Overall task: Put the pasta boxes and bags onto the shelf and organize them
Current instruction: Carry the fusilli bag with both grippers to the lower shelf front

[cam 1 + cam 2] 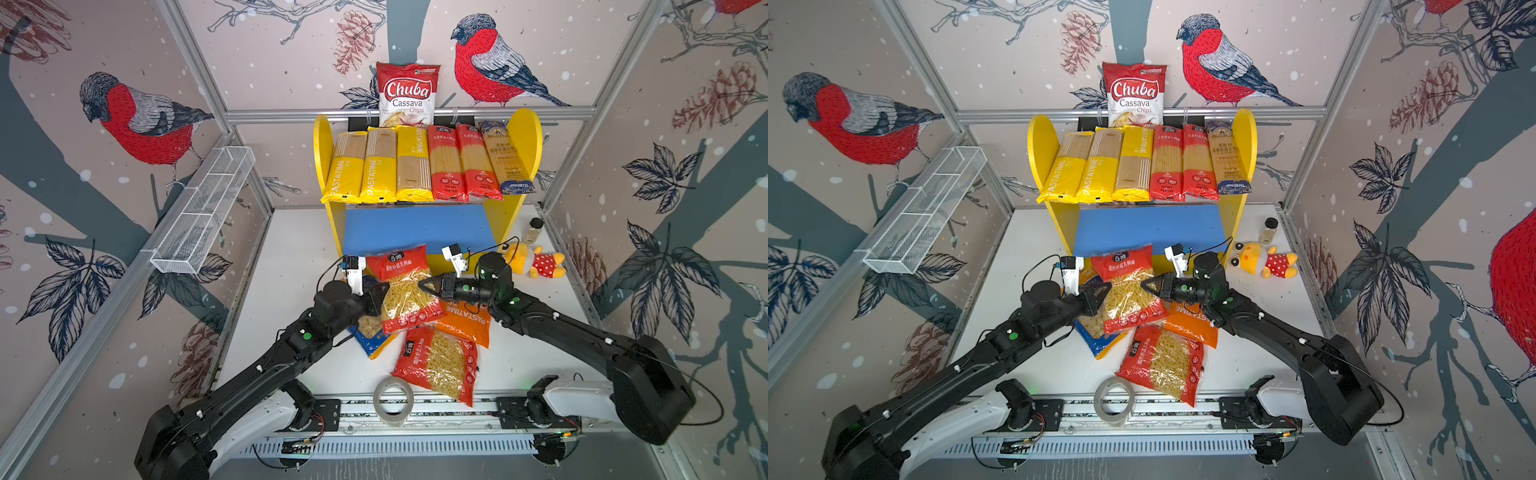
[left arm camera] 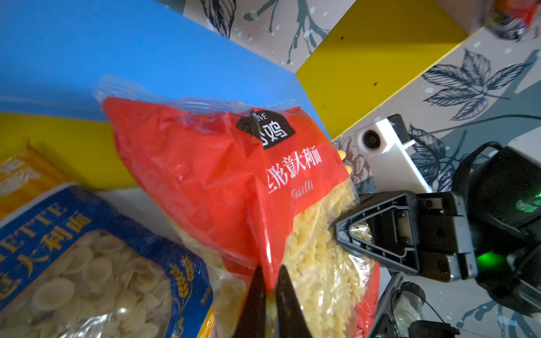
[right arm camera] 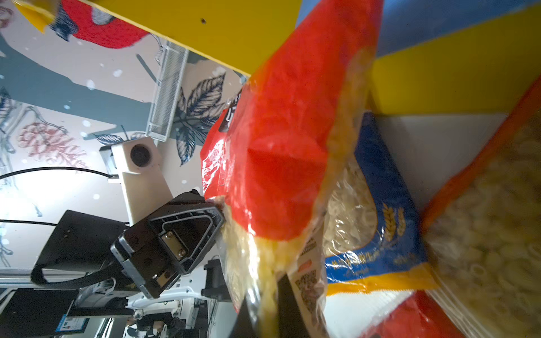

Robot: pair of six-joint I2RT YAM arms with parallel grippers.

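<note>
Grip state: the left gripper (image 1: pixel 1105 291) and the right gripper (image 1: pixel 1148 286) are both clamped on opposite side edges of one red fusilli bag (image 1: pixel 405 291). Both wrist views show plastic pinched between the fingertips. The bag appears raised off the table (image 1: pixel 291 291), just in front of the blue lower board (image 1: pixel 415 228) of the shelf (image 1: pixel 525 137) and not yet on it.

Beneath and beside the held bag, on the table:
- one blue-orange bag (image 1: pixel 370 332), partly under the held bag;
- one orange PASTATIME bag (image 1: pixel 465 328), under the right gripper;
- one second red fusilli bag (image 1: pixel 436 365), nearest the arm bases.

Shelf, upper level, packs lying side by side:
- three yellow PASTATIME packs (image 1: pixel 378 166);
- two red spaghetti packs (image 1: pixel 446 166);
- one navy-gold spaghetti pack (image 1: pixel 505 158).

Count: ten pasta items in all, six long packs and four short-pasta bags.

Progress, as judged: the long packs are done, six of ten shelved, and the upper level is full. The lower board holds nothing. Four bags remain: the one in hand and three on the table.

The Chuba chips bag (image 1: pixel 407 93) behind the shelf is not part of the count.
</note>
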